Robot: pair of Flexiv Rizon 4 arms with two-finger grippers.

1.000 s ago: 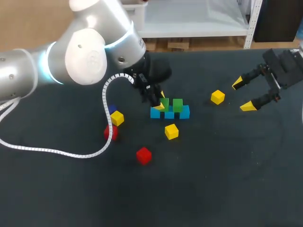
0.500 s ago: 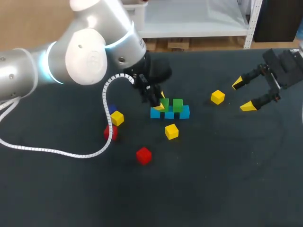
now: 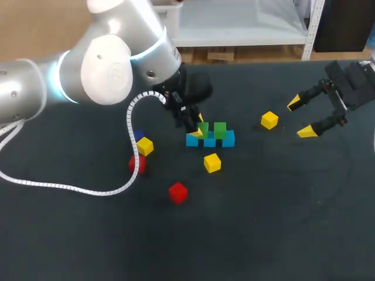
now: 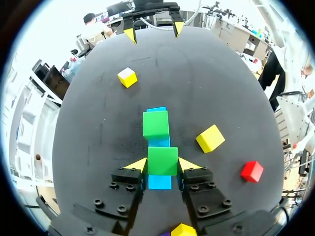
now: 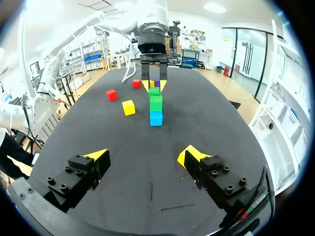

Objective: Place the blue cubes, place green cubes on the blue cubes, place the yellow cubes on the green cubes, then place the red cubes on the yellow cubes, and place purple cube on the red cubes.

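Stack report: blue cubes (image 3: 210,141) sit in a row mid-desk (image 3: 263,222). My left fingers (image 4: 139,165) are clenched on the near green cube (image 4: 162,161), touching both its sides as it rests on the blue row. The far green cube (image 4: 156,124) stands just beyond it. My right fingers (image 5: 94,155) hang released, well apart. Yellow cubes (image 3: 212,163) and red cubes (image 3: 177,192) lie loose around

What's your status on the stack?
Left gripper shut on green cube atop blue cubes. Right gripper open, standing clear. Yellow cubes loose, nothing blocking.
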